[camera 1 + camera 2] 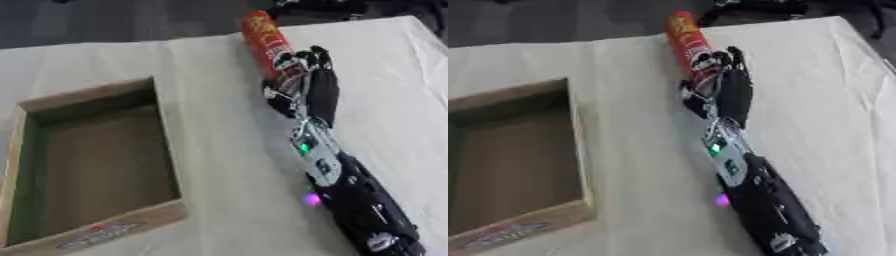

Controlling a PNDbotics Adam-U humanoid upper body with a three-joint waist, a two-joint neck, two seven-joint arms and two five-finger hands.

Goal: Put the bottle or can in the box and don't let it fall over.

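The right hand reaches in from the lower right, fingers curled round the lower part of a tall red can, thumb on the can's left side. The can is tipped over on the white tablecloth near the table's far edge; its top shows yellow. A green light and a magenta light glow on the forearm. Well apart, to the left, lies the open cardboard box, empty. The left eye view shows the box's full outline; the right eye view cuts off its left side. The left hand shows in neither view.
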